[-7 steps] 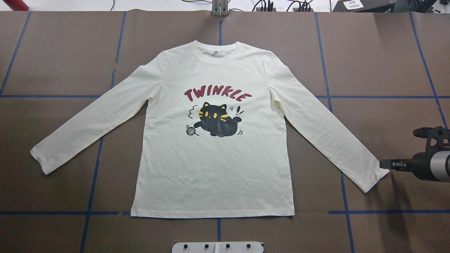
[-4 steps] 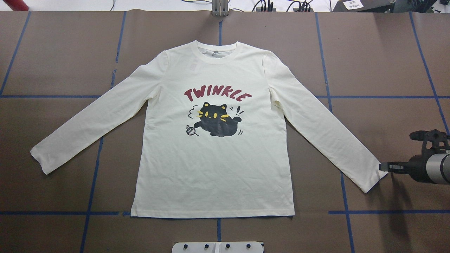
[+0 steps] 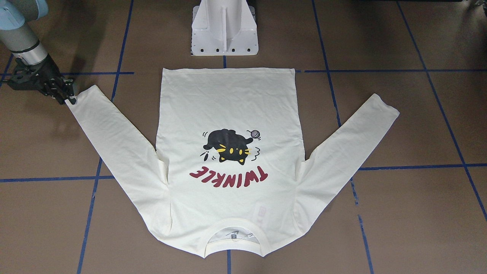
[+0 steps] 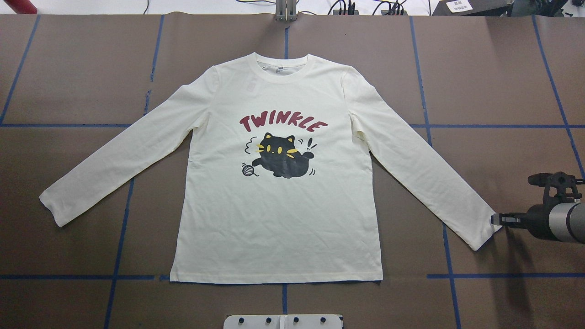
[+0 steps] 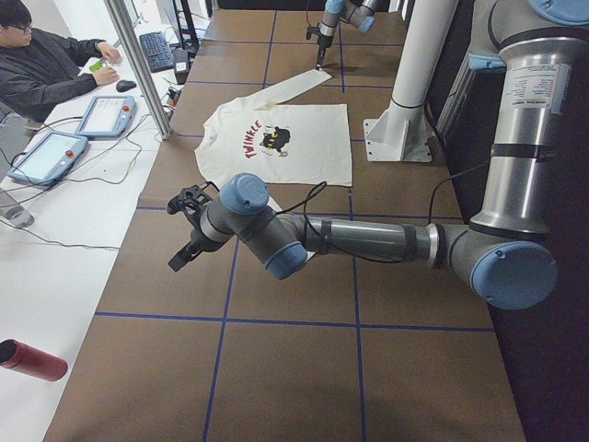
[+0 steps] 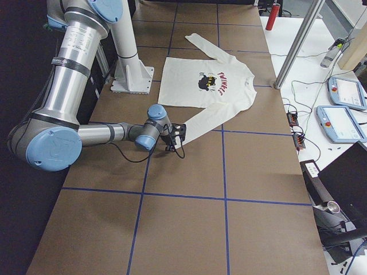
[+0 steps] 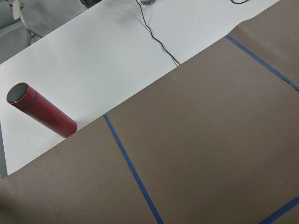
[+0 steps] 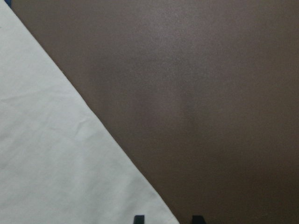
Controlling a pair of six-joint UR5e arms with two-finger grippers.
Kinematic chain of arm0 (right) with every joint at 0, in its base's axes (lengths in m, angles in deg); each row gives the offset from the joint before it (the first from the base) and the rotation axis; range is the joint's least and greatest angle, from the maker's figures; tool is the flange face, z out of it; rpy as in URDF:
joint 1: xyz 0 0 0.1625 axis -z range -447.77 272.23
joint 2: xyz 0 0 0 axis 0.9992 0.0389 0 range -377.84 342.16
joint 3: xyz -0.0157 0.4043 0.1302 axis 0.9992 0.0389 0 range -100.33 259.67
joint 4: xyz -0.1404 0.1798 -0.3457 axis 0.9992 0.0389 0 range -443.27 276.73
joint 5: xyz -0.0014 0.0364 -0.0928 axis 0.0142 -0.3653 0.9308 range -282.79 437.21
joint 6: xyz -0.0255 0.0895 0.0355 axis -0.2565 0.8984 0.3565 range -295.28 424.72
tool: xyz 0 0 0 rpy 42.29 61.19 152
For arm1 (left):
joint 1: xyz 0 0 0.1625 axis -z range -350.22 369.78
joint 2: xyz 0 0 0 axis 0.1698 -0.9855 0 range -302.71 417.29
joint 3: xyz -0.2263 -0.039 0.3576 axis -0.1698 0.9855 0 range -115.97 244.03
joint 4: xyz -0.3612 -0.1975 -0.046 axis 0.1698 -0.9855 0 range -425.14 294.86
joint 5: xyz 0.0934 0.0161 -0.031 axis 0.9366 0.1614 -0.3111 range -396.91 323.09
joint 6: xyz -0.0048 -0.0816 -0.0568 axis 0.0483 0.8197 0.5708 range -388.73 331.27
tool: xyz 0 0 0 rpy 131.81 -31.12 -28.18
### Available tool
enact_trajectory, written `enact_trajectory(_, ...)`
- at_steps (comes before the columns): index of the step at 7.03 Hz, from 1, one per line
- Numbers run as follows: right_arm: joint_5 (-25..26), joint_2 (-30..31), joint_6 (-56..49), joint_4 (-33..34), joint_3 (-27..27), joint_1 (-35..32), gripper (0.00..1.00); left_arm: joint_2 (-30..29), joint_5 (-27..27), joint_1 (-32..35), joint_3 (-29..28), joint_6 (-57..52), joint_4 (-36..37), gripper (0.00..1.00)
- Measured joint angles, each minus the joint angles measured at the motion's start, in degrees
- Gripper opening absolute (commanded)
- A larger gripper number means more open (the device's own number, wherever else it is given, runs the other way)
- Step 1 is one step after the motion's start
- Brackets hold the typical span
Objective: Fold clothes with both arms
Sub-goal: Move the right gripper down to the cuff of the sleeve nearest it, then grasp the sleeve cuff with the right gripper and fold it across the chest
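The cream-white long-sleeved T-shirt lies flat on the brown table with the cat print and "TWINKLE" lettering up, both sleeves spread out; it also shows in the front view. My right gripper is low at the cuff of the shirt's right-hand sleeve. In the right wrist view its two fingertips stand apart, one over the cloth, one over bare table. My left gripper shows only in the exterior left view, hovering over the table far from the other sleeve; it is open.
The white pedestal base stands just behind the shirt's hem. A red cylinder stands on the white surface beyond the table's left end. An operator sits at a side desk with tablets. Blue tape lines cross the table.
My right gripper has lowered to the sleeve cuff; its tip now reaches the cuff's edge. The shirt has not moved.
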Motion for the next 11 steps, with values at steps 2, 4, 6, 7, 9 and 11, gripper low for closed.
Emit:
enact_trajectory(2,0.03,-0.38,1.24,-1.29,-0.11,0.03,0.00,0.16,0.00,0.00,-0.01,-0.07,0.00,1.00)
enact_trajectory(4,-0.24,-1.13,0.75,-1.44,-1.31,-0.66,0.00,0.24,-0.06,0.00,-0.07,-0.10,0.00,1.00)
enact_trajectory(6,-3.29,-4.17,-1.04,1.14,-2.67,-5.41,0.00,0.26,-0.08,0.00,-0.08,-0.10,0.00,1.00)
enact_trajectory(7,-4.38,-7.95,-1.69,5.19,-2.90,-7.96,0.00,0.26,-0.09,0.00,-0.08,-0.10,0.00,1.00)
enact_trajectory(9,-4.82,-18.61,-2.00,16.68,-3.02,-11.21,0.00,0.27,-0.09,0.00,-0.15,-0.10,0.00,1.00)
enact_trajectory(11,-4.43,-31.00,-2.03,30.07,-2.91,-13.54,0.00,0.26,-0.09,0.00,-0.20,-0.10,0.00,1.00)
